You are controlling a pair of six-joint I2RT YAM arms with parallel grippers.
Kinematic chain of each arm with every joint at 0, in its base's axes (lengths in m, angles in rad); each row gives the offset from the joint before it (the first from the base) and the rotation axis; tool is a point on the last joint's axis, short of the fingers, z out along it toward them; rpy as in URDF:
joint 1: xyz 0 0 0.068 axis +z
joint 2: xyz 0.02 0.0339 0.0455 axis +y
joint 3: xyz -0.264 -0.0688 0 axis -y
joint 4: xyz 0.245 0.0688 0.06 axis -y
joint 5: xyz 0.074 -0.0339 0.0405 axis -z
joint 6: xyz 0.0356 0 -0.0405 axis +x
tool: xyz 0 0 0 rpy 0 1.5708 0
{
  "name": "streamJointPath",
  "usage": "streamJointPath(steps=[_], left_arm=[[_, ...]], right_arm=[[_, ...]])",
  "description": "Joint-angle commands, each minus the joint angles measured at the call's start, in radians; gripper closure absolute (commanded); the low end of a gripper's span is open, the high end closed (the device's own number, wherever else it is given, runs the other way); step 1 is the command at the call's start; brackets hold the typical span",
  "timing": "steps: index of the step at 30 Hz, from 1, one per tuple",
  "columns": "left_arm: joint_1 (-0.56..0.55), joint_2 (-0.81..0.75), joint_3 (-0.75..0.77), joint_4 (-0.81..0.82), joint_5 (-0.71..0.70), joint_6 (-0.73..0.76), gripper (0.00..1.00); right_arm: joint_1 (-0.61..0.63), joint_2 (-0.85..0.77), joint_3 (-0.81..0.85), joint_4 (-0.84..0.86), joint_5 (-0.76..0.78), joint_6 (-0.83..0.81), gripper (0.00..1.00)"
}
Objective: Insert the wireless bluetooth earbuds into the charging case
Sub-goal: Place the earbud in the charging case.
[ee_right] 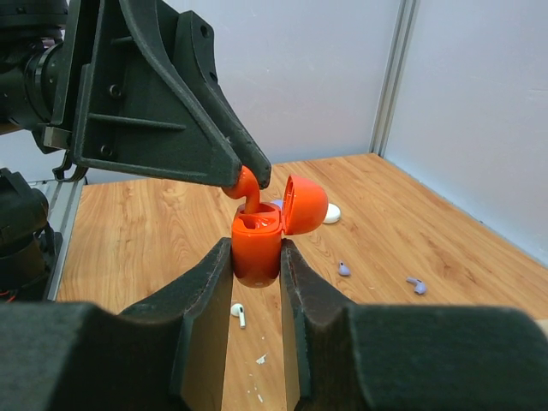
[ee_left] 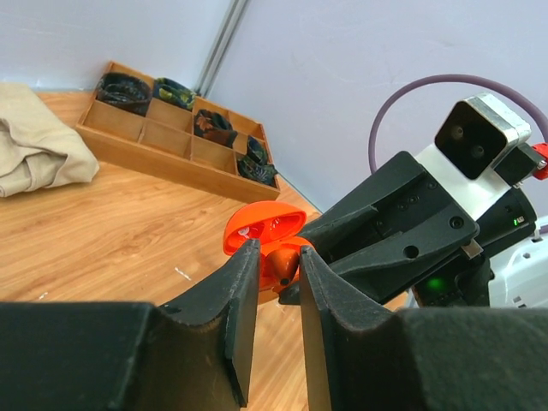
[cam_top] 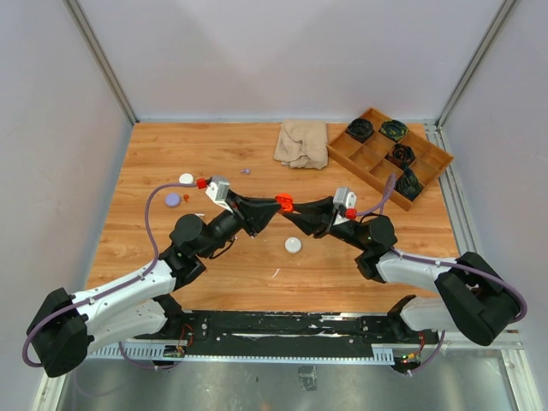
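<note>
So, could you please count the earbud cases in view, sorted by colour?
White cases: 2
Purple case: 1
Orange case: 1
Total: 4

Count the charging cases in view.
4: the orange case, open, in the right gripper; a white case near the middle; a second white case and a purple case at far left. Others may be hidden.

Our right hand (ee_right: 256, 261) clamps the orange charging case (ee_right: 261, 242), lid hinged open. Our left hand (ee_right: 251, 177) meets an orange earbud (ee_right: 249, 196) at its well. A white earbud (ee_right: 239, 315) and two purple earbuds (ee_right: 343, 269) (ee_right: 417, 285) lie on the counter (ee_right: 154, 231).
</note>
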Motion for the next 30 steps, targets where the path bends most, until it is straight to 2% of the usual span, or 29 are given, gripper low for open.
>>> streamJointPath(steps=[1,11,30], left_arm=[[-0.01,0.002,0.0,-0.013,0.007,0.029,0.68],[-0.01,-0.02,0.031,-0.096,-0.043,0.067,0.51],[-0.008,-0.065,0.063,-0.226,-0.151,0.114,0.4]], right_arm=[[0.015,-0.022,-0.003,0.088,-0.01,0.003,0.99],[0.015,-0.025,-0.009,0.087,-0.012,-0.004,0.99],[0.012,-0.038,-0.025,0.085,-0.001,-0.012,0.99]])
